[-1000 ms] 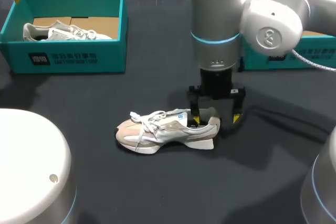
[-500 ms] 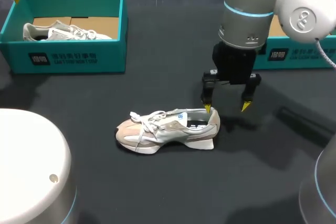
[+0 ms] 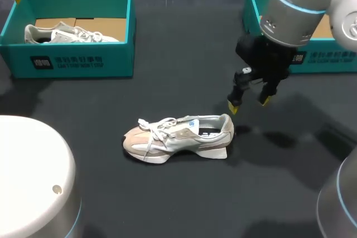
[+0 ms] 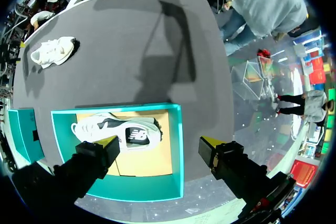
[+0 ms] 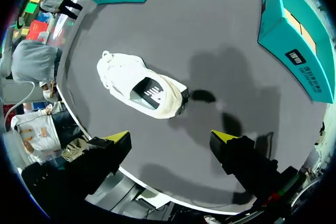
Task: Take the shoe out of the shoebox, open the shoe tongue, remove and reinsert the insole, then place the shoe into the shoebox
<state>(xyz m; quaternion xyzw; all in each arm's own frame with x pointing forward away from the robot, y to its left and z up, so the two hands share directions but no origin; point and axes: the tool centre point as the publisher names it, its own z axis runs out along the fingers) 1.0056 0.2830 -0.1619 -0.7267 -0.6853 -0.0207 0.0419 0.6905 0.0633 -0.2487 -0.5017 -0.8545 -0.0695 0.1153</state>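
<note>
A white and beige shoe [image 3: 178,137] lies on its sole on the dark table, toe to the left, with a dark insole [image 5: 149,90] showing in its opening. My right gripper [image 3: 248,103] hangs open and empty in the air, above and to the right of the heel; in its wrist view [image 5: 170,136] the shoe [image 5: 142,90] lies ahead of the fingers. My left gripper [image 4: 160,148] hovers open over the left teal shoebox [image 4: 176,145], which holds a second white shoe [image 4: 118,129]. That box [image 3: 70,59] stands at the back left.
A second teal shoebox [image 3: 254,26] stands at the back right, behind my right arm. Bare dark table surrounds the shoe on all sides. White robot bases fill the near left and near right corners.
My right gripper has lifted from the shoe's heel opening and moved up, right and back, staying open. The shoe stays in place. The left arm has not moved.
</note>
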